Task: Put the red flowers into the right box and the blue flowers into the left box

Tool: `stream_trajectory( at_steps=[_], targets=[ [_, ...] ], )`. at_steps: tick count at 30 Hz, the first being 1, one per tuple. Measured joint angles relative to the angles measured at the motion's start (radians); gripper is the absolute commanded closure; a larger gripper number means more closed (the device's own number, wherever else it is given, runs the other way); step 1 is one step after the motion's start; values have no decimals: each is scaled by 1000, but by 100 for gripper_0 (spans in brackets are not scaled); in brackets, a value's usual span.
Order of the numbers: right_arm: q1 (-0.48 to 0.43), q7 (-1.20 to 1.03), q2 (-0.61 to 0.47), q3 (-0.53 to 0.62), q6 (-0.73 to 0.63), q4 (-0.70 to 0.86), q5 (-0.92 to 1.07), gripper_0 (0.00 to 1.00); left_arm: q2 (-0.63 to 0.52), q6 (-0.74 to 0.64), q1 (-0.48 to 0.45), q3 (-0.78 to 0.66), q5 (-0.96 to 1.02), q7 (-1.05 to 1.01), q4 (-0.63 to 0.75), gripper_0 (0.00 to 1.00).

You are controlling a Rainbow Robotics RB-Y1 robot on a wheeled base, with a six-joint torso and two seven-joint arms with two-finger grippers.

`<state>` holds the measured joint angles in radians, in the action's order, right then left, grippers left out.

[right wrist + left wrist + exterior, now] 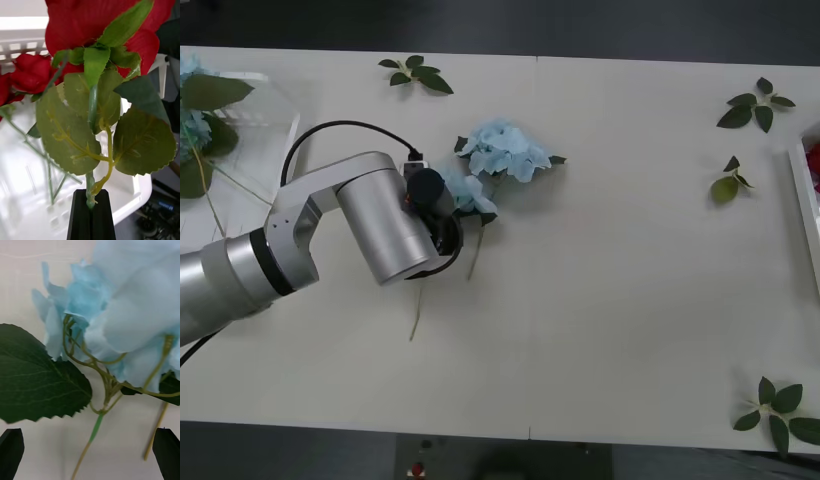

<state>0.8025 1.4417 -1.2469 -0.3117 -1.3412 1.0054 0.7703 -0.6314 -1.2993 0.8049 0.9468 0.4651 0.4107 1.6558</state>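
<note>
The left box (275, 100) is seen at ten o'clock on the table (600, 300), blue flowers (192, 130) already in it. At centre-left, the left gripper (90, 450) is held wide open over another blue flower (502, 150); its stem (93, 431) runs between the fingers toward six o'clock, nothing yet gripped. At three o'clock, the right box (802, 200) is met. The right gripper (90, 213) is closed on a red flower (93, 22) stem over that box.

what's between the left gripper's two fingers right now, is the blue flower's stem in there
Yes. In the left wrist view the open left gripper has the blue flower's thin green stem between its fingers, untouched by either.
</note>
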Motion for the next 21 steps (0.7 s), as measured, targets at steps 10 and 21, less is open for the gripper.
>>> stream_trajectory(
  at_steps=[10, 21],
  targets=[
    [-103, 10, 120, 154, 211, -161, -210, 100, 56, 63, 70, 108, -37, -42, -95, 0],
    [-174, 10, 120, 138, 295, -161, -185, 31, 74, 87, 80, 117, -69, -54, -158, 0]
  ],
)
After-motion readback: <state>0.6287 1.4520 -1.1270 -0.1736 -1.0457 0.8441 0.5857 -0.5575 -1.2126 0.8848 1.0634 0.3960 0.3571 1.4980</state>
